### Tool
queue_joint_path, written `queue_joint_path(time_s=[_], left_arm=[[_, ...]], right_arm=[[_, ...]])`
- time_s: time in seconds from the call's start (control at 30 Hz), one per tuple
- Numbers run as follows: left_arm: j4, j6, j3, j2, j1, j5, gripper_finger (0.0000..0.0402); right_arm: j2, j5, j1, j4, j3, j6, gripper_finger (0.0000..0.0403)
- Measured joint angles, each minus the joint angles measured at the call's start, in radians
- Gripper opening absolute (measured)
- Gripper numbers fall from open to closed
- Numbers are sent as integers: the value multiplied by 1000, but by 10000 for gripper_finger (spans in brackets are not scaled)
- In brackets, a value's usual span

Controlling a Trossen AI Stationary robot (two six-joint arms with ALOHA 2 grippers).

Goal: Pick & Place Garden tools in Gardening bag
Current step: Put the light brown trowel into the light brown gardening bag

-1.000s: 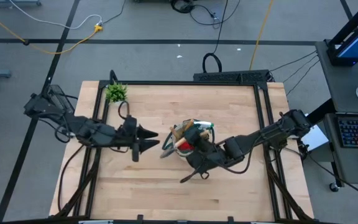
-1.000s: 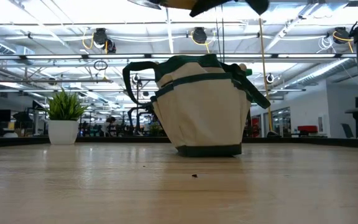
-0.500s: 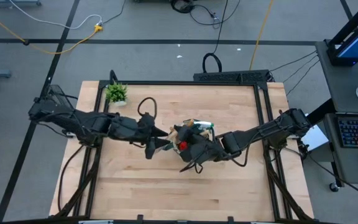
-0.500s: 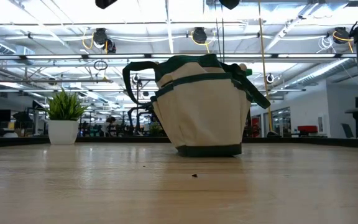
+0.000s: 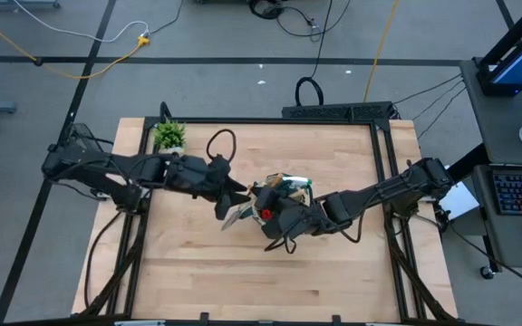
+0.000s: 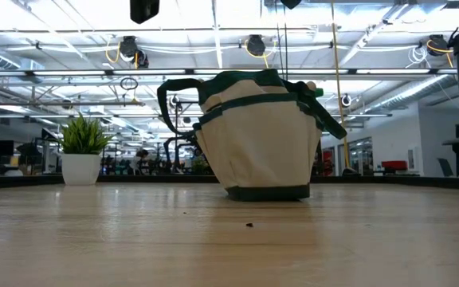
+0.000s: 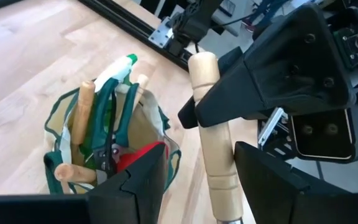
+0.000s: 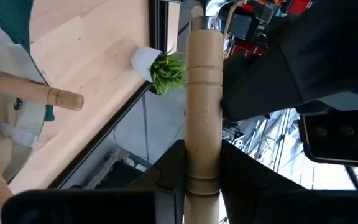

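The beige gardening bag [image 5: 285, 193] with dark green trim stands on its base mid-table [image 6: 253, 135]. It holds wooden-handled tools, dark shears, a red glove and the green spray bottle [image 7: 107, 118]. My right gripper [image 5: 266, 217] is shut on a wooden-handled tool [image 8: 204, 93] above the table, just left of the bag. The tool's metal blade [image 5: 236, 215] points toward the table's left. My left gripper [image 5: 230, 196] is open, with one finger on either side of the handle [image 7: 221, 168]. My right gripper pinches the tool's wooden handle near its rounded butt end [image 8: 202, 177] between its two fingers. The fingers come level from the table's right. The handle runs on past them toward the metal ferrule [image 8: 204, 23]. The tool is lifted clear of table and bag.
A small potted green plant [image 5: 169, 134] stands at the table's far left corner, also seen in the low view [image 6: 82, 151]. Black frame rails [image 5: 143, 172] run along the table's sides. Bare wood lies in front of the bag [image 6: 245, 239].
My left gripper has gone toward the table's right and a little toward the far edge, up to the held tool, and now straddles its handle. My right gripper has shifted slightly toward the left arm with the tool. The bag has stayed still.
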Motion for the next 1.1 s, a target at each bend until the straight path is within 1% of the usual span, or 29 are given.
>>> queue_joint_path(time_s=[0.17, 0.33, 0.43, 0.53, 0.77, 0.93, 1.03, 1.1], left_arm=[[0, 0, 1, 11, 17, 40, 195], [12, -6, 2, 45, 27, 105, 195], [11, -16, 1, 66, 30, 130, 195], [37, -20, 0, 83, 39, 163, 195], [45, -31, -1, 99, 59, 213, 195], [28, -50, 0, 100, 72, 216, 195], [33, -51, 0, 99, 74, 216, 181], [36, -51, 0, 98, 74, 218, 156]], right_arm=[[0, 0, 0, 3, 0, -21, 63], [0, -6, 0, 4, 0, -20, 63], [5, -46, -5, 3, -1, -19, 63], [6, -51, -7, 3, -1, -20, 63], [6, -50, -6, 5, -32, -14, 63], [6, -50, -5, 5, -37, -14, 63], [6, -50, -5, 5, -37, -13, 63], [6, -50, -5, 2, -37, -13, 63]])
